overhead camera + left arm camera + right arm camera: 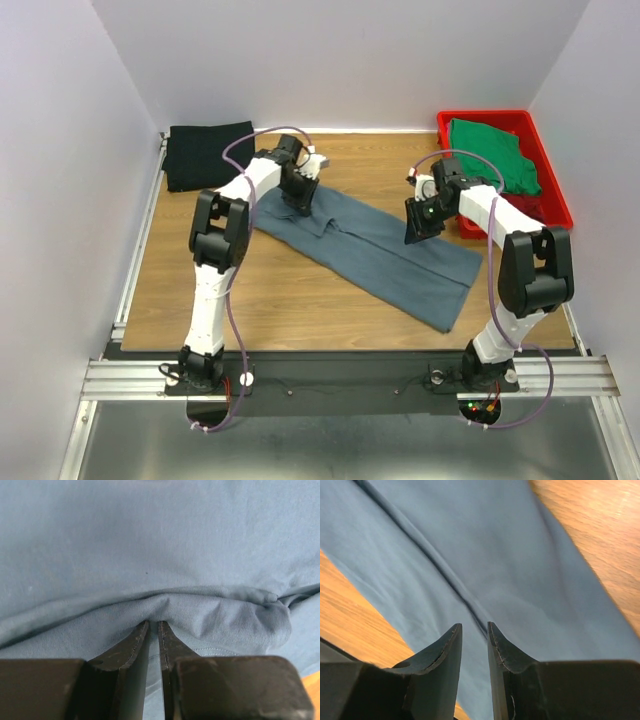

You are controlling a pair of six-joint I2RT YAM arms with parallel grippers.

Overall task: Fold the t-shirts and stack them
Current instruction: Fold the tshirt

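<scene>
A slate blue-grey t-shirt (380,255) lies folded into a long strip, running diagonally across the wooden table (290,295). My left gripper (300,207) is down on its far left end. In the left wrist view the jaws (154,623) stand nearly together, and a ridge of the shirt (150,545) is bunched at their tips. My right gripper (415,237) hovers over the strip's right half. Its jaws (474,626) stand a little apart above the shirt (495,555), holding nothing. A black t-shirt (207,152) lies folded at the back left. A green t-shirt (492,150) lies in the red tray.
The red plastic tray (553,195) stands at the back right, close to the right arm's elbow. White walls close in the table on three sides. A metal rail (135,270) runs along the left edge. Bare wood (600,540) shows on both sides of the strip.
</scene>
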